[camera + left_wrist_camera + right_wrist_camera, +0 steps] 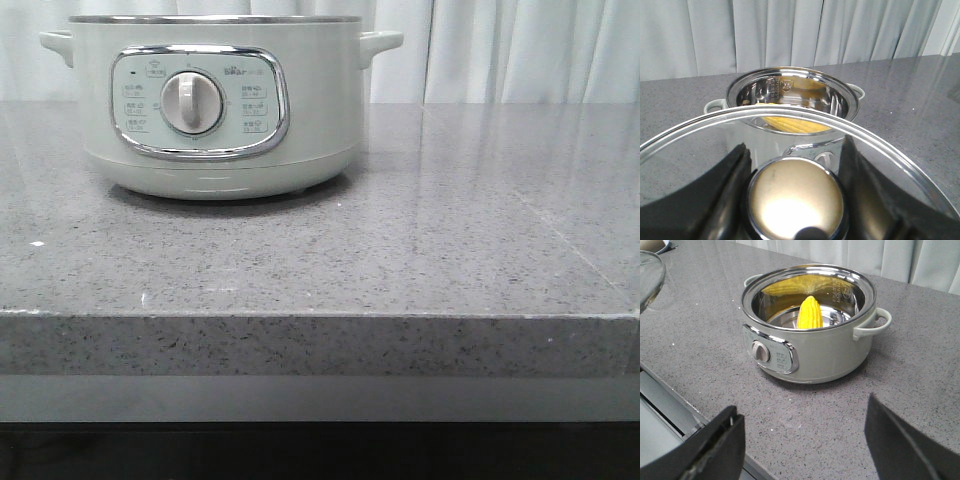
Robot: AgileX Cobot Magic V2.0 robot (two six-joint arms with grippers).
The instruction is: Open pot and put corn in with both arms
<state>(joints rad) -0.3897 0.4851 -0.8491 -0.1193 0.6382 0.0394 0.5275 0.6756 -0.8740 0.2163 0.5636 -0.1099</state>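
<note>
The pale grey-green pot [215,110] stands at the back left of the grey stone table [400,260], its dial facing me and its lid off. In the right wrist view the pot [812,347] is open and the yellow corn [810,314] lies on its side inside the steel bowl. The left wrist view shows the corn [792,123] in the pot [790,95] through the glass lid [700,145]. My left gripper [795,192] is shut on the lid's round knob [796,197], holding the lid in front of the pot. My right gripper [802,440] is open and empty, away from the pot near the table's front edge.
White curtains [500,50] hang behind the table. The table's front edge [320,315] runs across the front view, and neither arm shows there. The rim of the glass lid [650,280] appears at the edge of the right wrist view.
</note>
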